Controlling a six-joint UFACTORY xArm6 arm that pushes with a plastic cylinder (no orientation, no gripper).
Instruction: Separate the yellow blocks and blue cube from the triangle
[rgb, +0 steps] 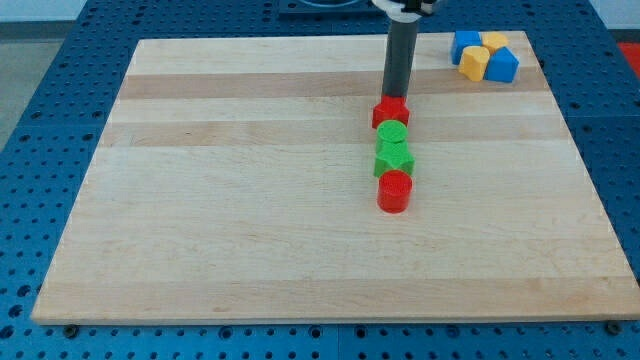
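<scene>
Touching red block (391, 113) — my tip (394, 98); blue-yellow cluster (483, 56) well apart.

Lighting: bright, even and diffuse, apparently from overhead. Wooden board (250, 200): evenly lit, grain lines crisp, no glare or hot spots. Shadows: soft and short, hugging the bases of the blocks at the board's centre and at its upper right corner. Focus: sharp across the board; the dark rod blurs slightly above the board's top edge. Edge distortion: none evident.
</scene>
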